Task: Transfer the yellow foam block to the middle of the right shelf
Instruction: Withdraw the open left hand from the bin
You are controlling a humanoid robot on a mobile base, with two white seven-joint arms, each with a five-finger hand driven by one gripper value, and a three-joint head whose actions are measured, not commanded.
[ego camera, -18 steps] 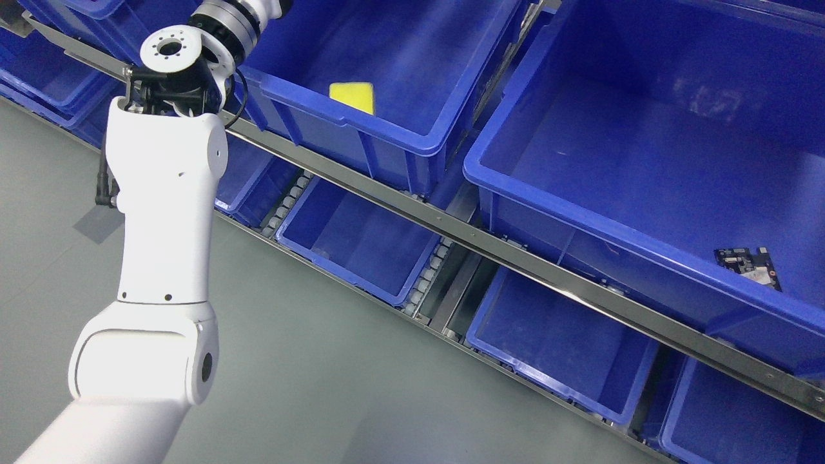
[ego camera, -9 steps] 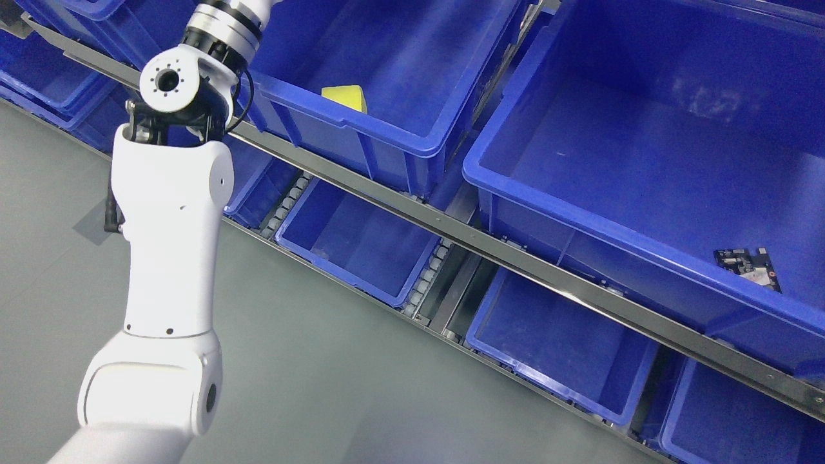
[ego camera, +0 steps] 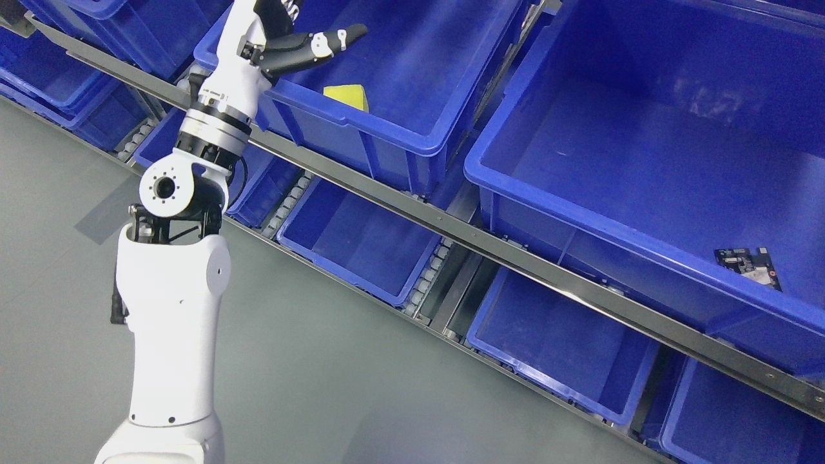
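Shelf rack of blue bins, seen at a tilt from the robot's head. The yellow foam block [ego camera: 348, 97] lies in the left middle bin [ego camera: 412, 138], tucked against its near wall with only its upper part showing over the rim. It rests on the bin floor; nothing is touching it.

Left hand [ego camera: 293, 42] hangs over the near-left corner of that bin, above and left of the block and near to it. The fingers [ego camera: 335, 38] are stretched out and apart, pointing right across the bin, and they hold nothing. The white left arm [ego camera: 171, 322] rises from the lower left in front of the rack. The right arm does not show.

The big right middle bin [ego camera: 644, 161], which I take to be the goal, sits just beside the left one, to its right. It holds only a small dark circuit board [ego camera: 747, 267] at its near right; the rest of its floor is bare blue.

Progress, as I judge it: early. The block is not yet grasped and not lifted. What is left is nearly everything: lower the hand onto the block, close on it, raise it over the rim, carry it right across the gap between the bins, and let it go in the right one.

Lower shelf bins [ego camera: 361, 245] below the metal rail [ego camera: 515, 258] play no part.
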